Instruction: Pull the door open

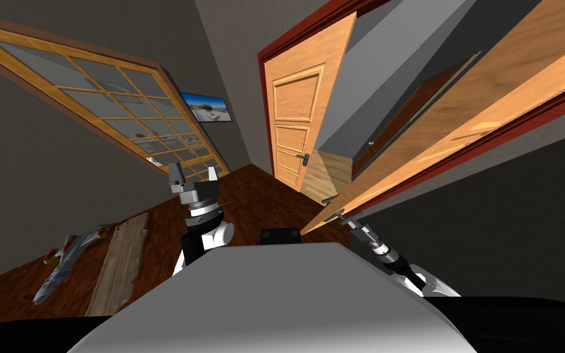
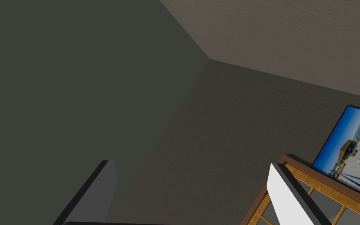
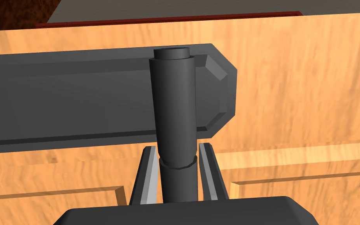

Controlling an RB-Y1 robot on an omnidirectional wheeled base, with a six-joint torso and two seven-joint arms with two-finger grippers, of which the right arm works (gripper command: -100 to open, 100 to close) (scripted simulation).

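1. The door (image 1: pixel 496 107) is a light, orange-toned wood panel close on my right side. In the head view it runs from beside my right forearm up to the far right corner.
2. Its dark red frame (image 3: pixel 167 20) shows as a strip along the door's far edge. The door seems to stand a little off the frame, though the wide lens makes that hard to judge.
3. The handle (image 3: pixel 174 113) is a dark round lever that sticks out from a dark grey backplate (image 3: pixel 77 101) on the door's face.
4. The right gripper (image 3: pixel 177 147) is clamped on this lever. Its two thin fingers (image 3: pixel 148 172) press the lever's sides near its base, just above the gripper body.
5. In the head view the right gripper (image 1: pixel 344 219) sits at the near lower end of the door, with its arm stretched out to it.
6. The left gripper (image 1: pixel 194 171) is raised ahead of me on the left, well apart from the door. Its fingers are spread wide and hold nothing.
7. Farther ahead, a second panelled door (image 1: pixel 296 110) with its own handle (image 1: pixel 303 158) stands ajar.
8. On the dark wood floor (image 1: pixel 250 196) to my left lie a toy plane (image 1: pixel 67 260) and, just beside it, a pale plank (image 1: pixel 119 263).
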